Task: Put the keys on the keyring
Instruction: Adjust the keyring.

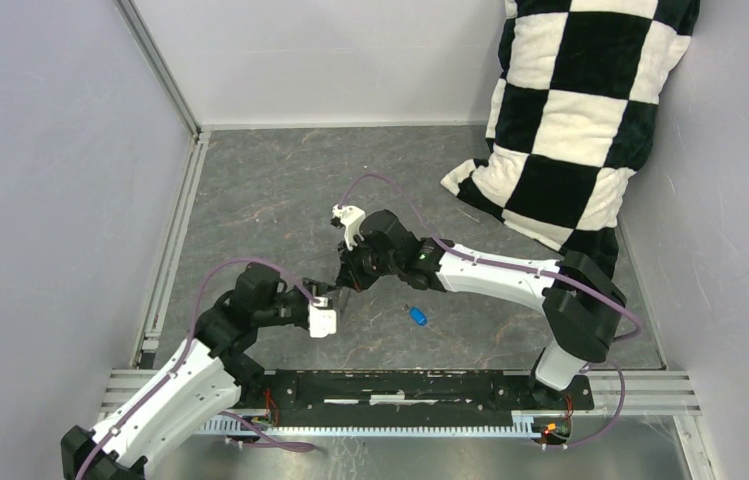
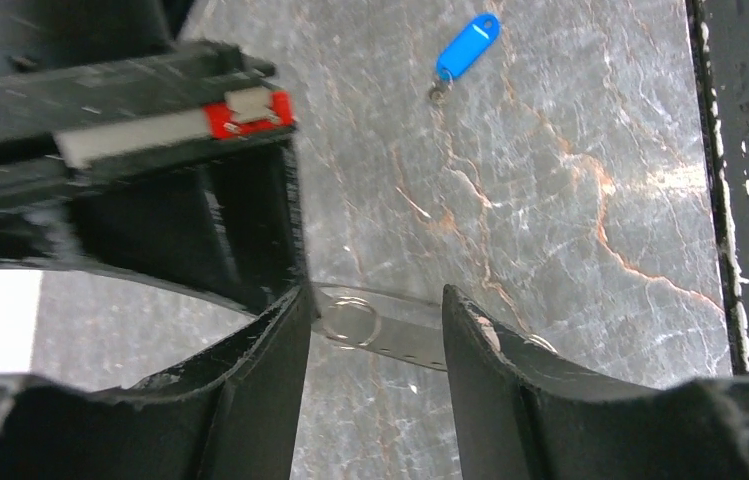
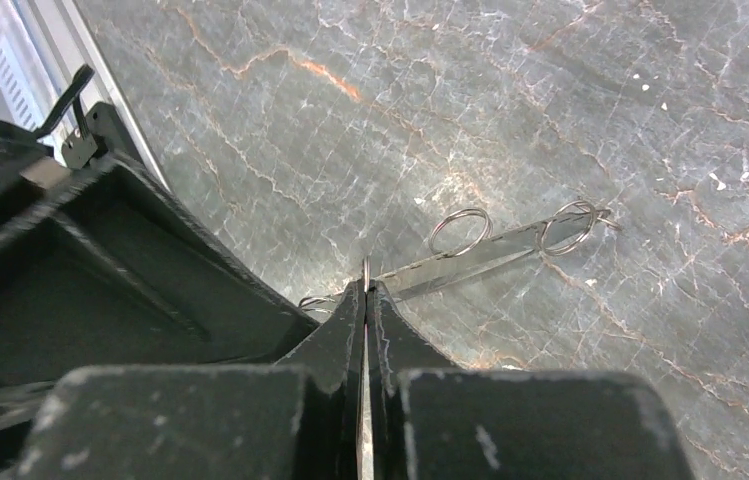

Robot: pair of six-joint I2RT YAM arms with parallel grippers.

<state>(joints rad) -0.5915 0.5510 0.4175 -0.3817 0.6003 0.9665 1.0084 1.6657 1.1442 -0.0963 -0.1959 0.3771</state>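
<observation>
We see the two arms meet over the middle of the table (image 1: 280, 190), gripper to gripper. The right gripper (image 3: 366, 290) has its fingers pressed together, with the near end of the keyring (image 3: 490, 250) clamped between them. From its wrist camera the keyring shows edge-on as a thin, shiny metal strip running away to the right of the fingertips. Three small wire loops (image 3: 460, 230) sit on it, one just left of the fingertips, one about halfway along and one at the far end. We cannot tell whether the strip rests on the table or hangs just above it.

The left gripper (image 2: 375, 300) comes in from the near left with its fingers apart. In its own view the strip spans the gap between them, with one of the loops close to the left finger. We cannot tell whether either finger touches the metal. The black body of the right gripper fills the upper left of that view, just beside the left finger.

The key (image 1: 416, 316), with its bright blue head, lies flat on the table by itself. It is to the right of both grippers and a little nearer, on the near side of the right forearm, apart from the keyring and touched by neither arm.

A black-and-white checked pillow (image 1: 580, 110) leans in the far right corner.
</observation>
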